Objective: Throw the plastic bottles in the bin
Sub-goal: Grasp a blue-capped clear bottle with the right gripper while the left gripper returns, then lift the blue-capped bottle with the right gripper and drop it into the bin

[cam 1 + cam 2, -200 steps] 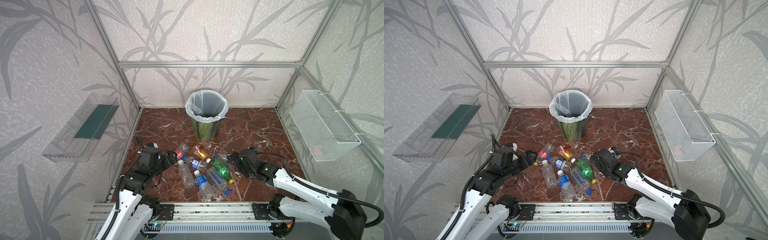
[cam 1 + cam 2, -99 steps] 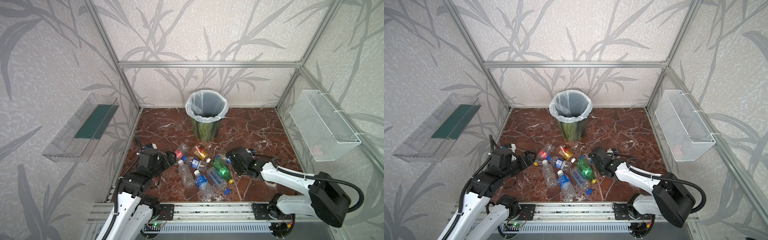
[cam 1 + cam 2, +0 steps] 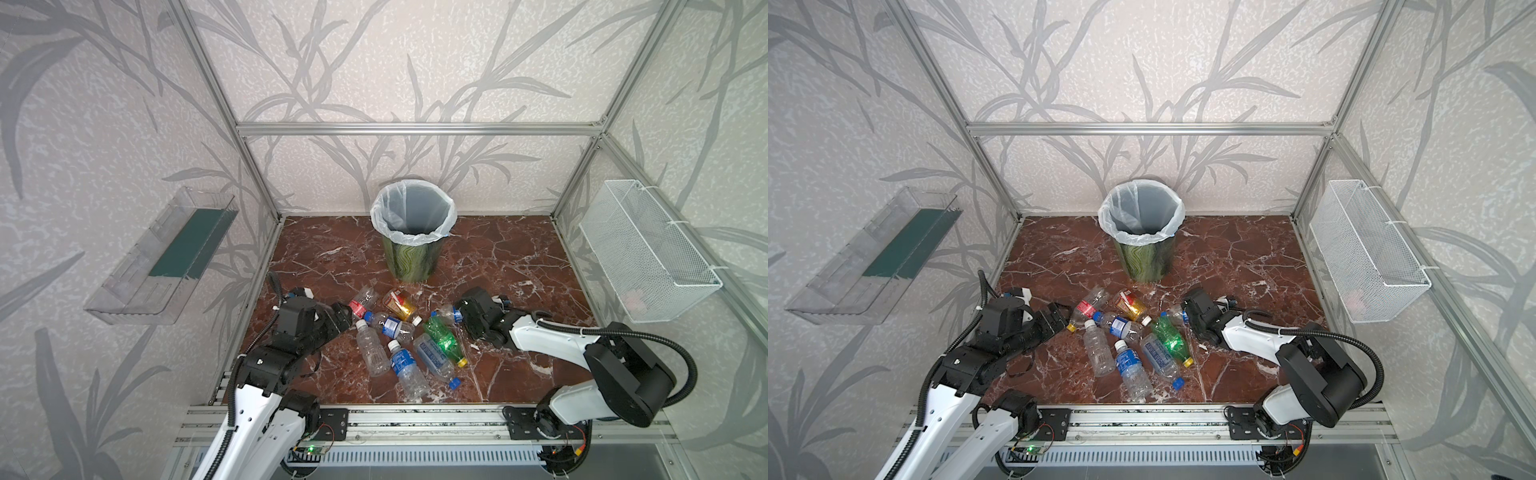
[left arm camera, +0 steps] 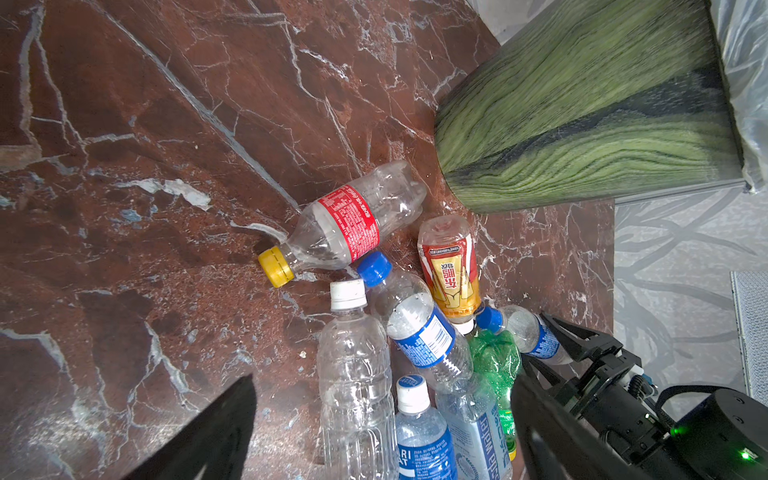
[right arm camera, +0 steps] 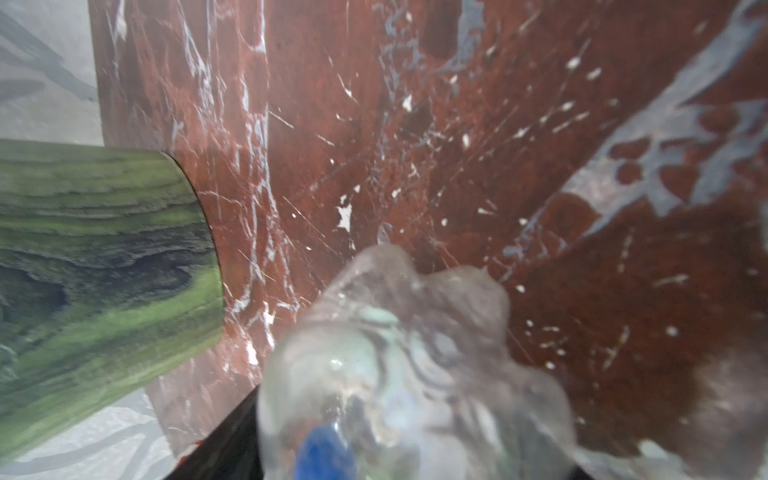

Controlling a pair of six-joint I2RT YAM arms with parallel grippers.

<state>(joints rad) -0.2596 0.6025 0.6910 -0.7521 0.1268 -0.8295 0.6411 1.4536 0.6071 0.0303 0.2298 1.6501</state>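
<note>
Several plastic bottles lie in a heap on the red marble floor in front of the bin [image 3: 411, 253] [image 3: 1144, 257], among them a red-labelled one [image 3: 363, 301] [image 4: 353, 224], an amber one [image 3: 399, 302] [image 4: 451, 270], a green one [image 3: 444, 340] and a label-less clear one [image 4: 353, 374]. My right gripper [image 3: 461, 313] [image 5: 395, 436] is shut on a small clear blue-capped bottle [image 3: 446, 311] [image 4: 528, 332] [image 5: 415, 353] at the heap's right edge. At the heap's left edge my left gripper [image 3: 343, 318] [image 4: 382, 428] hovers open, holding nothing.
A white wire-mesh basket [image 3: 648, 253] hangs on the right wall and a clear plastic tray [image 3: 162, 257] on the left wall. Aluminium posts frame the floor, and a rail [image 3: 415, 419] runs along its front edge. The bin's green side [image 4: 582, 116] [image 5: 95, 257] is near both grippers.
My right gripper has pushed in to the heap's right edge and its jaws have closed round the blue-capped bottle. The left arm has barely moved.
</note>
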